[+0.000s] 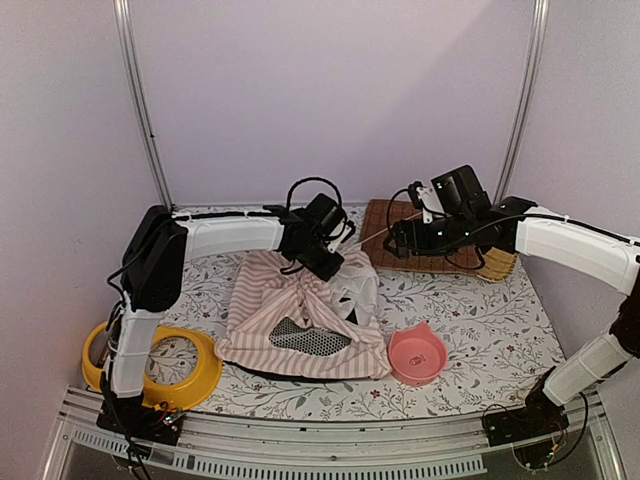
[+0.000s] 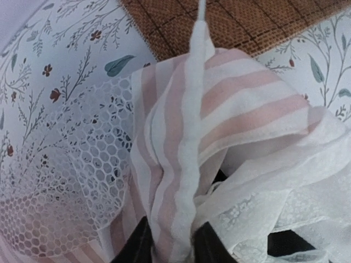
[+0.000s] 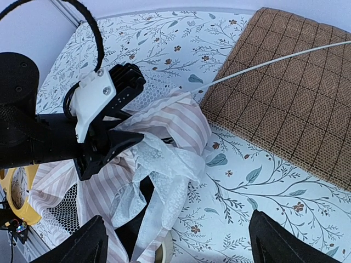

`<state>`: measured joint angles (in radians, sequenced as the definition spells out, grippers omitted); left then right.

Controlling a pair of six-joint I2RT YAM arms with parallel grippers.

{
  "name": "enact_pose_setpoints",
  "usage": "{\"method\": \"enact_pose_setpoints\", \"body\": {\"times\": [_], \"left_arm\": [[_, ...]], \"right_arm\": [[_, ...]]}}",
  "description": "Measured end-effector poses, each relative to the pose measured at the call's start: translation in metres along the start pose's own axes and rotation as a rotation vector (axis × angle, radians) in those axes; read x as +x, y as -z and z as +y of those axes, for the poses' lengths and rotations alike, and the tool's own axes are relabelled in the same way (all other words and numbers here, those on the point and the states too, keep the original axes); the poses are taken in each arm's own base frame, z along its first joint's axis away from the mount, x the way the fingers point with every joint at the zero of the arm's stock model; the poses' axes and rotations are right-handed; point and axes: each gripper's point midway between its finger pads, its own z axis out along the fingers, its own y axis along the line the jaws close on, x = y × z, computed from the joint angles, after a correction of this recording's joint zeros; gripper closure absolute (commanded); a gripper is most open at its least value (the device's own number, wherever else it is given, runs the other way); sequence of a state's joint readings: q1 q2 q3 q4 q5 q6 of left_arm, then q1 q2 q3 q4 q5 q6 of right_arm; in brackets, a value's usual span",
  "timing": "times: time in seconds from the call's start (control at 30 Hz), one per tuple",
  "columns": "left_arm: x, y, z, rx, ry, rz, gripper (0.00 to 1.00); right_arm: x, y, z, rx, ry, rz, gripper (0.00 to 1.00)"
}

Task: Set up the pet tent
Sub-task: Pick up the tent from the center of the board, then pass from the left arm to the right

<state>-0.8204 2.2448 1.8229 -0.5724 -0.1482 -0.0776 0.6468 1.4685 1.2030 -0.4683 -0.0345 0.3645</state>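
- Left wrist view: your left gripper [image 2: 174, 249] is pinching a striped fold of the pet tent [image 2: 241, 109] between its dark fingers [image 2: 211, 249]. A thin pole [image 2: 201, 8] is sticking out of the fold over the brown mat [image 2: 247, 22].
- Right wrist view: your right gripper [image 3: 181, 244] is hanging with its fingers spread wide, gripping nothing, above the table [image 3: 263, 181] beside the tent.
- Top view: the tent is lying crumpled mid-table, between a yellow ring [image 1: 205, 375] and a pink bowl [image 1: 417, 355].
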Motion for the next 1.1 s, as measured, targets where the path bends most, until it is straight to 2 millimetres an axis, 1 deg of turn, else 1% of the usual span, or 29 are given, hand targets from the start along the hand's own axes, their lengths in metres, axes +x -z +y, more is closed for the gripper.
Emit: {"method": "enact_pose_setpoints", "body": {"times": [0.03, 0.07, 0.23, 0.33, 0.43, 0.5, 0.53, 0.67, 0.77, 0.87, 0.93, 1.0, 1.1], "left_arm": [[0.000, 0.000, 0.001, -0.007, -0.013, 0.002, 0.98], [0.001, 0.000, 0.003, -0.017, -0.030, 0.006, 1.00], [-0.002, 0.007, 0.008, -0.045, -0.088, 0.002, 1.00], [-0.010, 0.023, 0.011, -0.049, -0.130, -0.017, 1.00], [-0.028, 0.054, 0.014, -0.049, -0.180, -0.065, 1.00], [-0.044, 0.080, 0.016, -0.046, -0.213, -0.117, 1.00], [-0.054, 0.095, 0.017, -0.044, -0.230, -0.148, 1.00], [-0.081, 0.143, 0.017, -0.031, -0.311, -0.246, 1.00], [-0.089, 0.166, 0.014, -0.013, -0.382, -0.277, 1.00], [-0.090, 0.177, 0.010, -0.004, -0.449, -0.286, 1.00], [-0.085, 0.179, 0.006, 0.004, -0.502, -0.274, 1.00], [-0.079, 0.177, 0.000, 0.013, -0.552, -0.259, 1.00], [-0.060, 0.175, -0.014, 0.043, -0.630, -0.229, 1.00]], "right_arm": [[0.000, 0.001, 0.000, 0.001, 0.003, -0.002, 0.09], [-0.001, 0.003, 0.000, 0.003, 0.005, -0.004, 0.09], [-0.003, 0.012, -0.003, 0.018, 0.022, -0.015, 0.09], [-0.005, 0.016, -0.003, 0.030, 0.037, -0.013, 0.09], [-0.017, 0.025, 0.000, 0.032, 0.057, -0.033, 0.09], [-0.027, 0.032, 0.004, 0.029, 0.073, -0.056, 0.09], [-0.036, 0.038, 0.007, 0.025, 0.085, -0.074, 0.09], [-0.063, 0.063, 0.019, 0.002, 0.124, -0.148, 0.09], [-0.082, 0.086, 0.029, -0.016, 0.158, -0.204, 0.09], [-0.097, 0.108, 0.038, -0.039, 0.194, -0.251, 0.10], [-0.103, 0.122, 0.043, -0.059, 0.221, -0.280, 0.10], [-0.104, 0.133, 0.047, -0.076, 0.246, -0.294, 0.10], [-0.100, 0.145, 0.052, -0.106, 0.292, -0.297, 0.11]]}}
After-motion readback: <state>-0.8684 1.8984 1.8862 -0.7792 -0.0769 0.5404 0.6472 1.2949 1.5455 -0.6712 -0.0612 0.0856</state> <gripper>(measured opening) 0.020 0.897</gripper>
